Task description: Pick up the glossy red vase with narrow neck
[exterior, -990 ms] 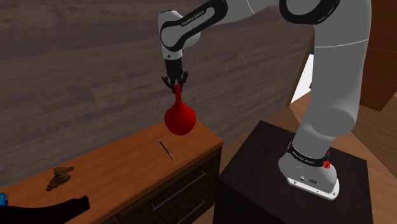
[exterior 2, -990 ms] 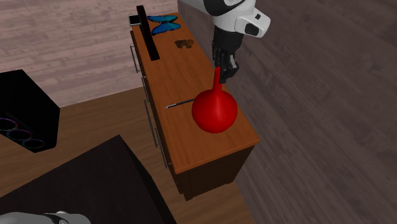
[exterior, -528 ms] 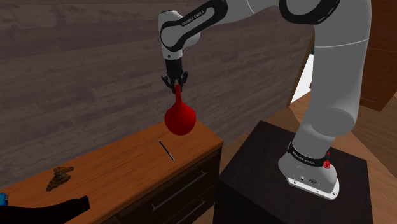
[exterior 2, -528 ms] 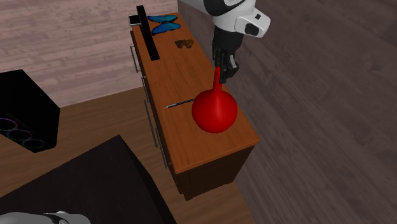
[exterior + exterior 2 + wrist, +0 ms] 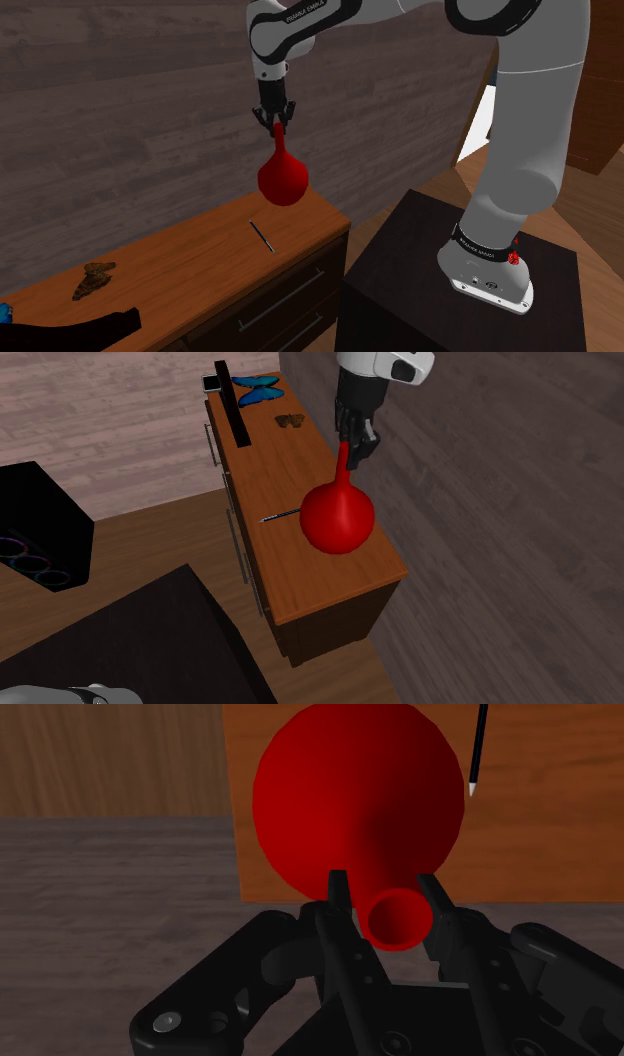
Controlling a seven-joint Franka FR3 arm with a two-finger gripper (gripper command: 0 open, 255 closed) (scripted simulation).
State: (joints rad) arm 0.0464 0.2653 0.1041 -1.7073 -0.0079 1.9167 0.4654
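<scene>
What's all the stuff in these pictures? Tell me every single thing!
vase: one, red, hanging in the air over the dresser, held by its neck.
dresser: one, brown wood, against the wooden wall.
pen: one, black, lying on the dresser top by the vase.
brown butterfly: one, brown, on the dresser past the pen.
blue butterfly: one, blue, at the dresser's far end.
bar: one, black, along the dresser's front edge by the butterflies.
box: one, black, at the second exterior view's left.
stand: one, black, beside the dresser.
arm: one, white with dark joints, on the stand.
claw: one, black, shut on the vase's neck.
</scene>
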